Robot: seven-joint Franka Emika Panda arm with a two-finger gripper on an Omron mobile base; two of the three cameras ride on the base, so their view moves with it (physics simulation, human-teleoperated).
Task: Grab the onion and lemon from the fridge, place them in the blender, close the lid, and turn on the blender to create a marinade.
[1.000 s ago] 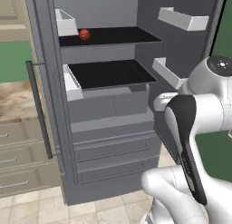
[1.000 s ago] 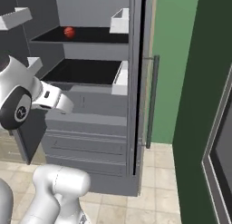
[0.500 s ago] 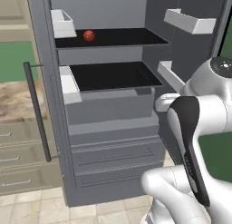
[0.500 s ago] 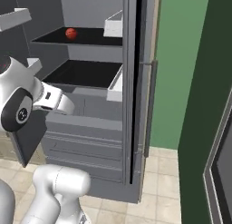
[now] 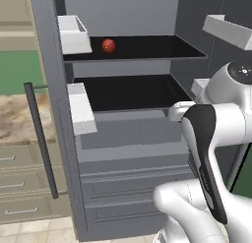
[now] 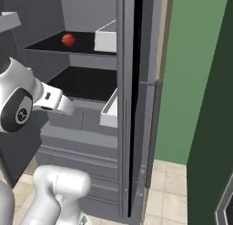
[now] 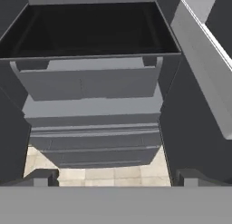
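Red-brown onion [image 5: 109, 45] on upper fridge [image 5: 123, 138] shelf (white bin [image 5: 74, 33] beside).

Whole scene has shifted in both base views, so the base has driven: camera motion, not motion of the things. Fridge [image 5: 123, 153] now looms larger and sits more to the right in the left base view than a second ago. Onion [image 5: 109, 45] drifted rightward in the left base view; in the right base view it sits slightly lower in frame, on the same upper shelf [image 5: 147, 52]. Door handle [image 5: 42, 138] likewise slid lower.
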